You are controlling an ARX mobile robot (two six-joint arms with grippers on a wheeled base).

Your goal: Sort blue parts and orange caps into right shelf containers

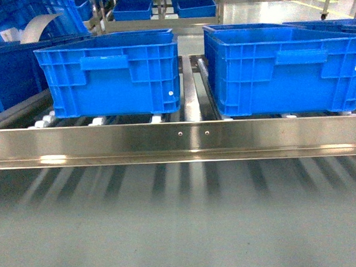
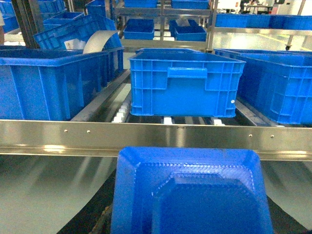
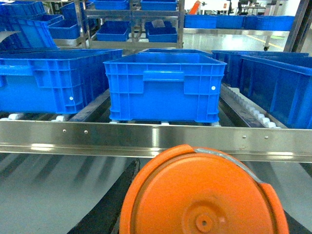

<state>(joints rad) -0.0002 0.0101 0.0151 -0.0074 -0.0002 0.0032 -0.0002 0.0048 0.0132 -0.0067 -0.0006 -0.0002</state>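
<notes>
**A blue part and an orange cap wait in front of the shelf**

Only parts of the black claws can be seen in the wrist views, so I cannot tell how far open they are. In the left wrist view a flat blue plastic part with cut corners (image 2: 190,192) fills the bottom of the picture, at 6 o'clock. It sits right in front of the camera, but what grips it is mostly hidden. In the right wrist view a round orange plastic cap with a small hole in its middle (image 3: 202,195) fills the bottom the same way. A thin grey strip curves over its top edge. What grips it is mostly hidden too.

The shiny steel shelf with a flat front beam (image 1: 178,139) runs across the middle of the head view. Small white rollers (image 1: 44,121) peek out under the boxes. Below the beam there is a smooth grey floor with blurry stripes.

Two bright blue plastic containers with ribbed walls sit on the shelf side by side, with a gap between them. One container (image 1: 113,71) is at 11 o'clock and the other (image 1: 281,67) is at 1 o'clock. The views are too low to see what is inside them. More blue crates (image 1: 193,5) sit on racks far back at 12 o'clock. At 10 o'clock, a curved white sheet (image 1: 37,27) sticks out of another blue crate.
</notes>
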